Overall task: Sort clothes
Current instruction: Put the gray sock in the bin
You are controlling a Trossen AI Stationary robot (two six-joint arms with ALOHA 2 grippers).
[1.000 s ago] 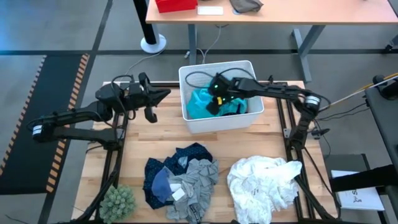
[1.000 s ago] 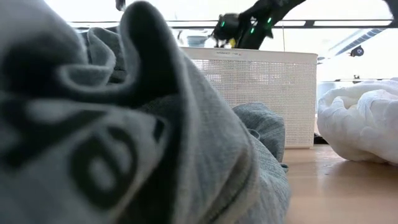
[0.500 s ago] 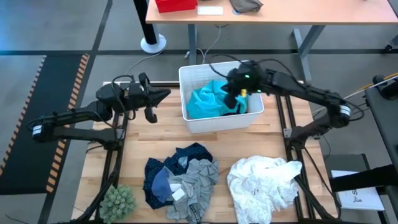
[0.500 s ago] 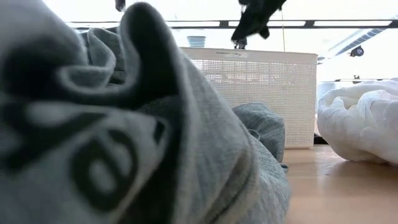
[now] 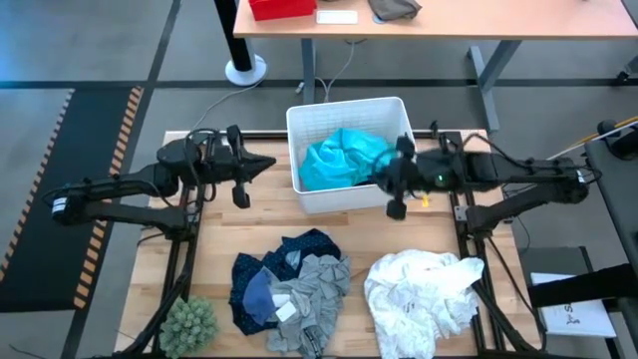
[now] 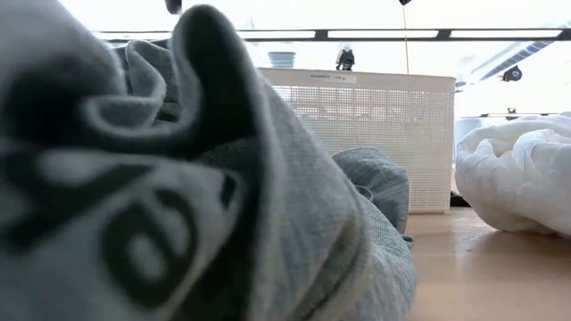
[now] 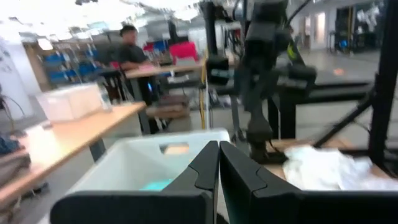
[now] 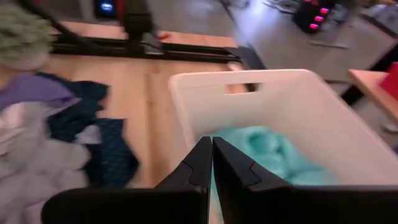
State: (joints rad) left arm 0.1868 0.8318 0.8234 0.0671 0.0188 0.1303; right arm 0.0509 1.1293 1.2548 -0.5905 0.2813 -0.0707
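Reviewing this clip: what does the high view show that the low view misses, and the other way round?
Only the high view shows both arms, the left gripper beside the bin and the right gripper at its front corner, both with jaws shut, plus the teal garment inside the bin and the spiky plant. Only the low view shows the bin's perforated side wall. Both show the white bin, the grey garment and the large white garment.

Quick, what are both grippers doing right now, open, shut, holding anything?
Left gripper: shut, empty, beside the bin.
Right gripper: shut, empty, over the bin's near right corner.
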